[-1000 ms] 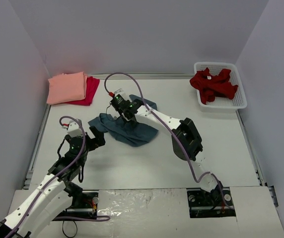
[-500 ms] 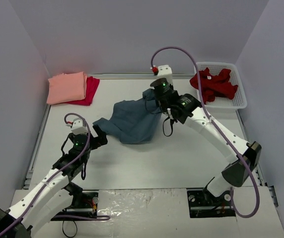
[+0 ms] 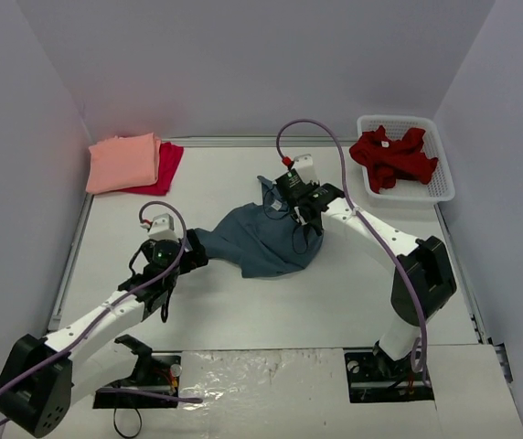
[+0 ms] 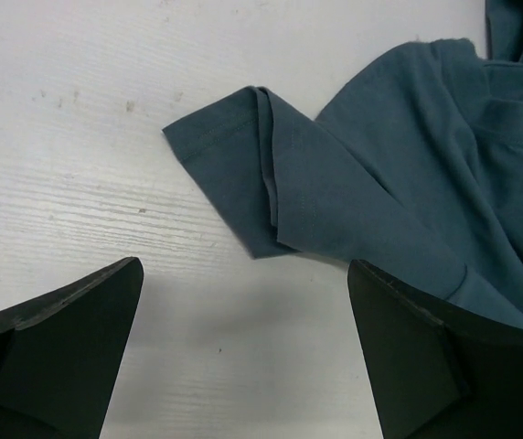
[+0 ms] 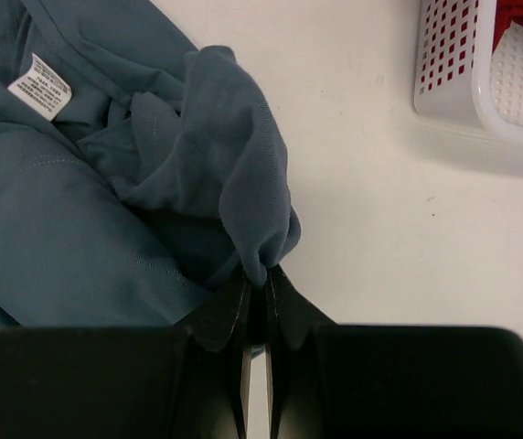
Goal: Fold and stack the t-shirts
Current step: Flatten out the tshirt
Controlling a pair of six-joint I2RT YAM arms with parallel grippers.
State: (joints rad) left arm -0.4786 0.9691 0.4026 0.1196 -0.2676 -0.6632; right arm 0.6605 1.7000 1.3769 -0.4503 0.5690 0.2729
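Observation:
The slate-blue t-shirt [image 3: 257,240] lies crumpled in the middle of the table. My right gripper [image 3: 291,207] is shut on a bunched fold of it [image 5: 243,183] at its far right edge. My left gripper [image 3: 191,249] is open and empty, just left of the shirt's sleeve [image 4: 243,183], which lies flat ahead of the jaws. The salmon-pink t-shirt [image 3: 122,162] lies folded on top of the crimson t-shirt [image 3: 165,165] at the back left. The dark red t-shirt [image 3: 394,155] is crumpled in the basket.
The white lattice basket [image 3: 440,178] stands at the back right; its corner shows in the right wrist view [image 5: 481,73]. Grey walls close in the table on three sides.
My right gripper has swung the blue shirt from the left to the right and then down toward the table. My left gripper has moved right, up to the sleeve.

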